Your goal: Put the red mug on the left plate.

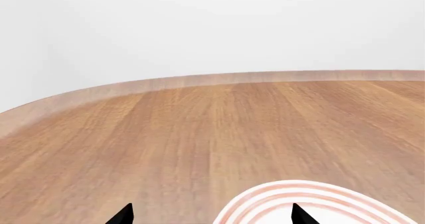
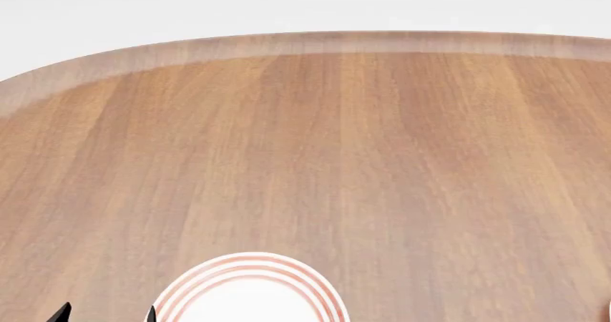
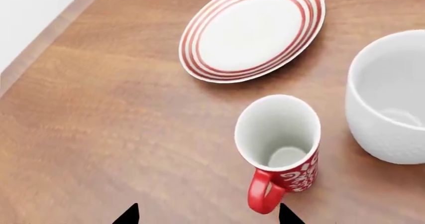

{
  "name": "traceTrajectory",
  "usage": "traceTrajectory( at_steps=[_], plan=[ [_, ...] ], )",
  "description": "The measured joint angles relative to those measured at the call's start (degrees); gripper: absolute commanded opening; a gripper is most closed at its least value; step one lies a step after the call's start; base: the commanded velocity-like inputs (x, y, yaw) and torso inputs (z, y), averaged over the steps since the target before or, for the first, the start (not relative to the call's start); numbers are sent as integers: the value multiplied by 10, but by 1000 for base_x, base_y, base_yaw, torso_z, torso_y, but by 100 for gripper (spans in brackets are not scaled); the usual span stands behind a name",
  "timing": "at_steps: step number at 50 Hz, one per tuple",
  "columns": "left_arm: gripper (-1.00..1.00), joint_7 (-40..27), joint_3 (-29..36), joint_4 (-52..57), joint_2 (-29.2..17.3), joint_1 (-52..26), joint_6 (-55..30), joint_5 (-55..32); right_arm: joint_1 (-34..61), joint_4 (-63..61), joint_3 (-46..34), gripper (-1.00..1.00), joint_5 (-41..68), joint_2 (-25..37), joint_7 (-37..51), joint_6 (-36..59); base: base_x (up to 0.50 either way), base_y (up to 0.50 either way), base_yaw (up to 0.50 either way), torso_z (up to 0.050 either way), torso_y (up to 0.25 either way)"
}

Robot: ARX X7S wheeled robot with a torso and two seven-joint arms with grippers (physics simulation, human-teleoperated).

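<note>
Closest to the right wrist camera, only the two dark fingertips of the right gripper (image 3: pixel 206 214) show at the picture's edge, spread wide with bare wooden table (image 3: pixel 99 134) between them and nothing held. The red mug (image 3: pixel 280 152) stands upright on the table just beyond those tips, off toward one of them rather than centred in the gap; its red loop handle (image 3: pixel 260 194) points back at the gripper and sits right by that fingertip (image 3: pixel 287 213), though I cannot tell whether they touch. The mug's white inside is open to view and its red side carries a white floral pattern. Beside it, near but apart, is the larger white mug (image 3: pixel 391 104), cut off at the frame's edge. Farther on lies a white plate with red rings (image 3: pixel 252 32), flat on the wood, clear of both mugs, with the table's edge off to the left of it.

On the other side, the left gripper (image 1: pixel 211 215) also shows just two black tips, set wide apart and empty. One fingertip (image 1: pixel 300 215) overlaps the left plate (image 1: pixel 279 196), the other is over bare wood. In the head view the same plate (image 2: pixel 250 273) sits at the near edge of the table, with the left gripper's tips (image 2: pixel 105 313) just beside its rim. Beyond the plate the wood runs on to the table's curved far edge (image 2: pixel 315 43).
</note>
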Motion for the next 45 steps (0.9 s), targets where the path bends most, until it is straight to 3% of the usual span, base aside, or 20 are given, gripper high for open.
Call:
traceTrajectory(
  at_steps=[45],
  plan=[
    [100, -11, 11, 1, -8, -2, 0, -8, 40, 157, -27, 100, -34, 16, -27, -96, 0, 0, 0, 0, 0]
  ],
)
